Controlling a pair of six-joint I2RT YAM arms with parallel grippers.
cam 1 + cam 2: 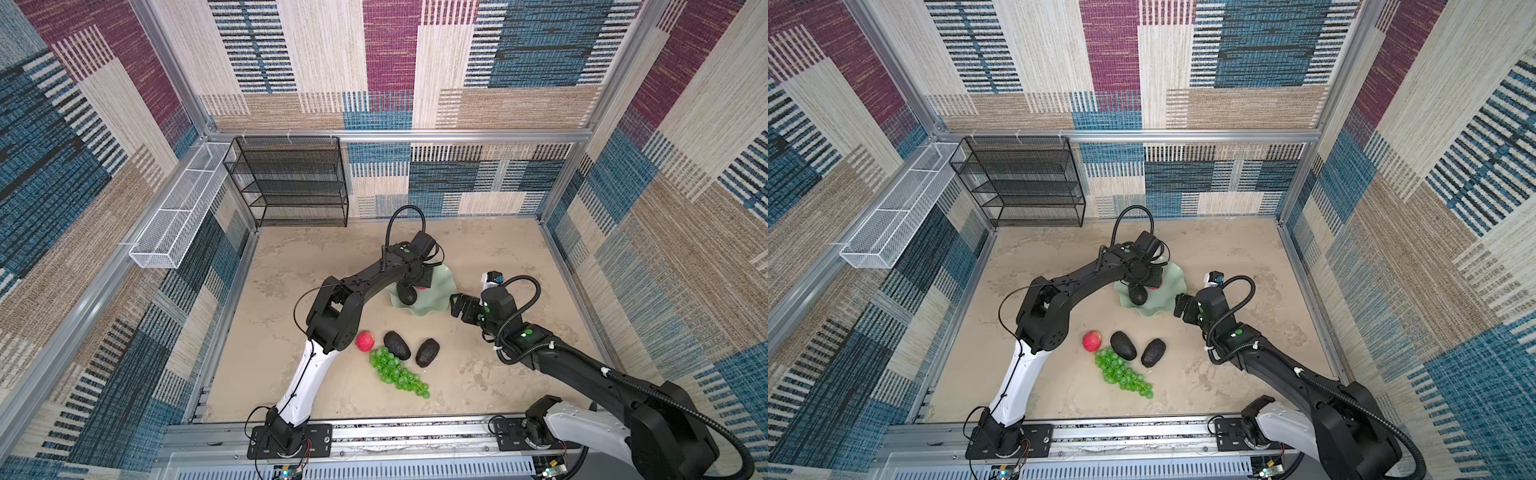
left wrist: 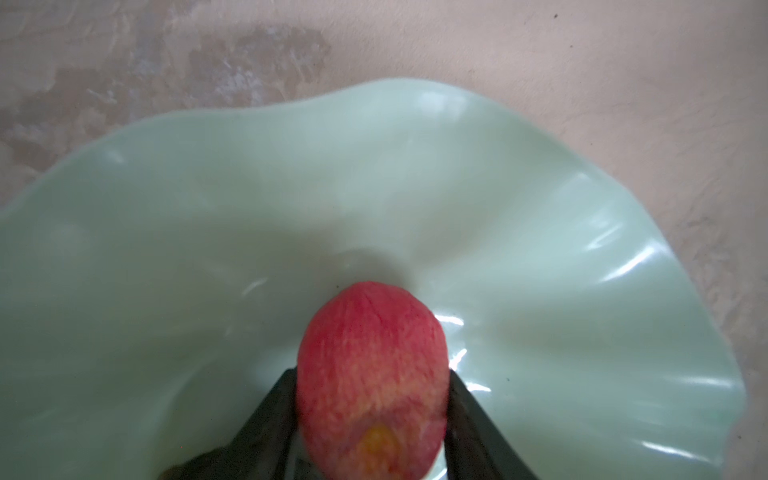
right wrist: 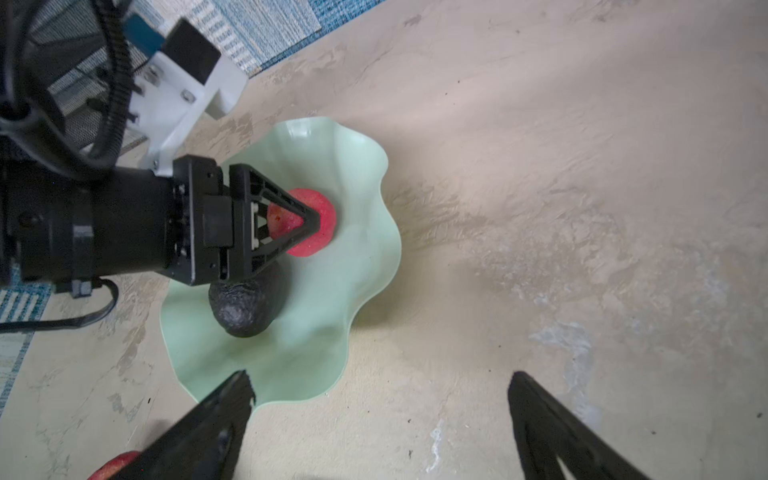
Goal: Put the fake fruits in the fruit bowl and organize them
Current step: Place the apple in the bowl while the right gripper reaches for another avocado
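left claw (image 2: 372,376) is closed on the held apple (image 3: 326,232), fingers pressed to both its flanks, and it holds the fruit low in the middle of the fruit bowl (image 1: 440,291). whether the apple rests on the bowl's floor i cannot tell. close beside it in the bowl lies the bowl avocado (image 1: 407,294), so i count one fruit placed and a second as good as placed once i let go. right claw (image 3: 380,384) is spread wide and empty, just beside the bowl's rim. left to do, on the bench (image 1: 498,257) well apart from the bowl: the second apple (image 1: 365,341), one loose avocado (image 1: 396,345), another loose avocado (image 1: 427,352), and the grapes (image 1: 397,372), all bunched close together. four of six fruits are out of the bowl, so i judge the job about a third done, with the arranging inside the bowl to follow.
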